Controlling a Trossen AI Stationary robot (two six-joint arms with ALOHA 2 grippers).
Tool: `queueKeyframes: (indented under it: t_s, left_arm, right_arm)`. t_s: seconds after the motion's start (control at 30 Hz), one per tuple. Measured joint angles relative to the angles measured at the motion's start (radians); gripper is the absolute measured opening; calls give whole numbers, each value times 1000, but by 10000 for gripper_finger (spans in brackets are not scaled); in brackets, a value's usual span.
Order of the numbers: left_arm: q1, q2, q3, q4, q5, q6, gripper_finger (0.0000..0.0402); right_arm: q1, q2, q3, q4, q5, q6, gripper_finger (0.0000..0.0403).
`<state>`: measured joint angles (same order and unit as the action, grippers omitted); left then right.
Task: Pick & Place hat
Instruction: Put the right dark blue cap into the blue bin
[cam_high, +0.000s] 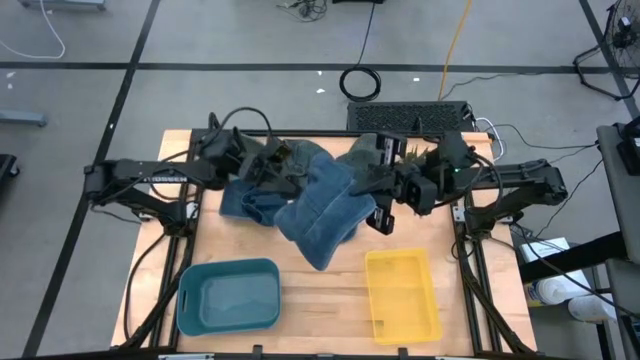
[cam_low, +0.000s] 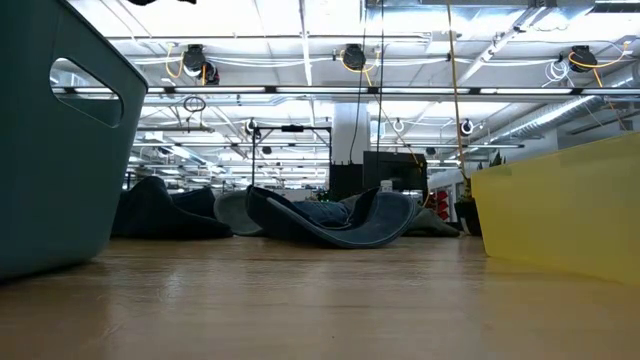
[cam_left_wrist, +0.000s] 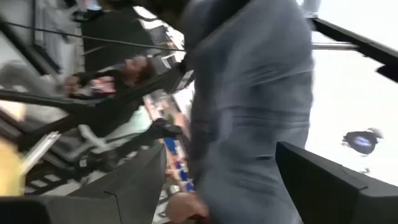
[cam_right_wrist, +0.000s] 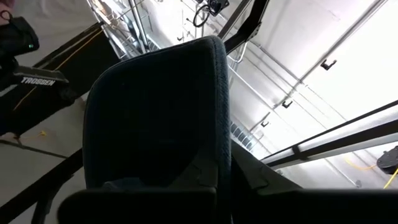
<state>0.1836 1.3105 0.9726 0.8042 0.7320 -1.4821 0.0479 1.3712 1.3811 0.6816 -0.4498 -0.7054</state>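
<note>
A blue cloth hat (cam_high: 318, 212) hangs above the middle of the table between my two arms. My right gripper (cam_high: 380, 200) comes from the table's right and is shut on it; its wrist view shows the dark blue hat (cam_right_wrist: 155, 106) rising in front of the fingers. My left gripper (cam_high: 283, 172) comes from the left and is open, with a fold of the hat (cam_left_wrist: 249, 106) standing between its two fingers (cam_left_wrist: 140, 180). My right gripper pinches the hat's edge (cam_right_wrist: 189, 171) between its two shut fingers. The fingers come from the table's right, slanting upward. The hat is lifted, and its cloth drapes slack toward my left gripper. My left gripper's fingers flank the hat's cloth; I cannot tell whether they touch it.
More hats lie on the far half of the table: a blue one (cam_high: 242, 205) at the left and a grey-green one (cam_high: 355, 158) behind. A teal bin (cam_high: 228, 297) and a yellow bin (cam_high: 402, 295) stand at the near edge, with bare wood between them.
</note>
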Motion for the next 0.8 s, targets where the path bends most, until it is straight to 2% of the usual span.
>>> queueKeyframes:
  t_s: [0.2, 0.37, 0.47, 0.63, 0.8]
  left_arm:
    - [-33, 31, 8, 132, -32, -59, 310]
    - [-50, 31, 38, 156, -37, -77, 310]
    - [-51, 32, 52, 168, -25, -79, 310]
    - [-47, 30, 77, 284, -20, -129, 310]
    - [-47, 32, 87, 292, 2, -155, 310]
  right_arm:
    - [-1, -1, 0, -31, 1, -41, 0]
    - [-7, 5, 0, -45, 1, -41, 0]
    - [-9, 14, 0, -57, 2, -41, 0]
    - [-9, 10, 0, -60, 3, -41, 0]
    - [-9, 11, 0, -65, 3, -40, 0]
